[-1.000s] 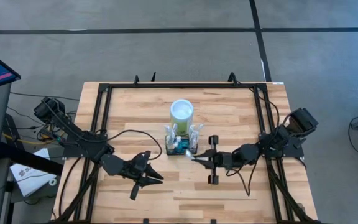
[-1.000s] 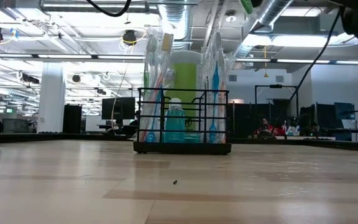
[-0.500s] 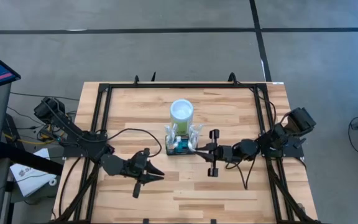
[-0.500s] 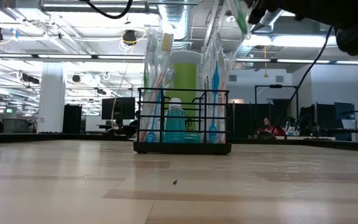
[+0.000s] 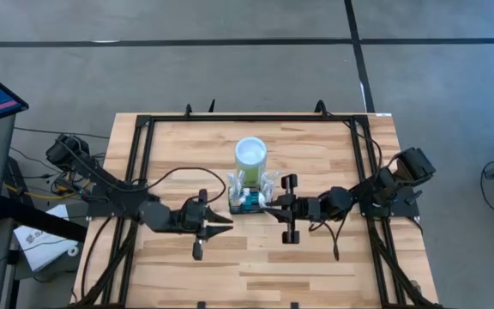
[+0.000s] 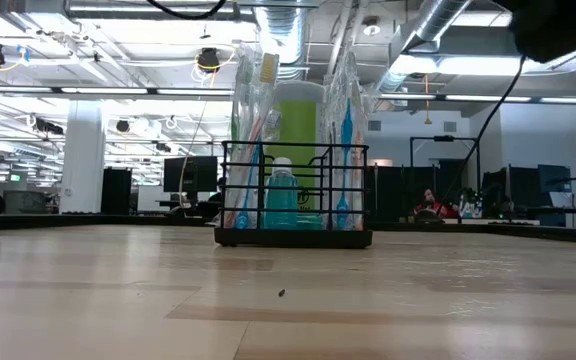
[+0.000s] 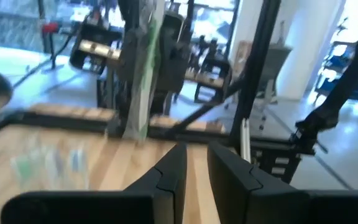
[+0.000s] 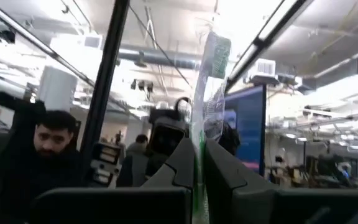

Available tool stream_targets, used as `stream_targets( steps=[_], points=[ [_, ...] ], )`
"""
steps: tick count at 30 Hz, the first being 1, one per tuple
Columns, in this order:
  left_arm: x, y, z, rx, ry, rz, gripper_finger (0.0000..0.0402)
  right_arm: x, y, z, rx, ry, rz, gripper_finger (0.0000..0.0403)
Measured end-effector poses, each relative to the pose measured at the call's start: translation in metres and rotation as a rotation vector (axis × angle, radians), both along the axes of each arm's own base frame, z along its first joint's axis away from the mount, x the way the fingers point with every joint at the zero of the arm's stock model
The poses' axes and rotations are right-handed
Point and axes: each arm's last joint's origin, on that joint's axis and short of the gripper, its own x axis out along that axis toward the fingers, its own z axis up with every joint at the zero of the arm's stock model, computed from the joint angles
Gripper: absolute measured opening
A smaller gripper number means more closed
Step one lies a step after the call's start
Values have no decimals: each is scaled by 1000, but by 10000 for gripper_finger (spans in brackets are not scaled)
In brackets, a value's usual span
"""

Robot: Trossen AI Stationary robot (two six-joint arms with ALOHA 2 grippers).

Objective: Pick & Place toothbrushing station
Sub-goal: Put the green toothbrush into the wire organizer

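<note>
The black wire-mesh caddy (image 5: 249,200) stands on its base at the table's middle and also shows in the low view (image 6: 293,195). It holds clear toothbrush packs and a teal bottle (image 6: 281,195). The lime-green cup (image 5: 250,154) stands just behind it. My right gripper (image 5: 268,209) is at the caddy's right near corner, shut on a clear toothbrush pack (image 8: 207,93). My left gripper (image 5: 228,225) is just near-left of the caddy and holds nothing. Its fingers (image 7: 173,171) stand a narrow gap apart. My right gripper pinches the clear toothbrush pack between its two fingers at the pack's lower part (image 8: 199,146). The fingers come slanting upward from the table's right. The pack stands up past the fingertips with its green-bristled brush head (image 8: 215,53) on top, clear of the table. It also shows in the left wrist view (image 7: 140,81).
A black frame (image 5: 144,172) runs around the tabletop. Bare wood (image 5: 256,266) lies in front of the caddy. The low view (image 6: 278,293) shows a small dark speck on the wood. A person (image 8: 51,143) is in the room beyond.
My right gripper has risen a little at the caddy, carrying the pack. The pack has left the top of the low view. My left gripper has gone toward the right and far edges, close to the caddy, and has turned about.
</note>
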Motion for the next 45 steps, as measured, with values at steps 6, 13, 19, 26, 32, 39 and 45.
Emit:
stream_targets(
  steps=[6,13,19,26,32,39,45],
  points=[
    [15,15,7,42,-120,-32,61,6,0,10,-11,-32,32,8],
    [41,32,-6,44,-194,-50,61,9,0,11,-19,-21,31,9],
    [49,38,-5,49,-300,-78,61,11,-3,9,-11,-3,31,8],
    [53,44,-7,51,-297,-51,61,11,-3,9,-9,-3,33,10],
    [59,44,-10,59,-281,-54,61,12,-6,9,-9,-3,22,10],
    [77,44,-11,70,-282,-36,61,13,-8,10,-5,-4,41,8],
    [80,45,-11,70,-285,-34,61,13,-7,9,-7,4,42,10]
  ],
)
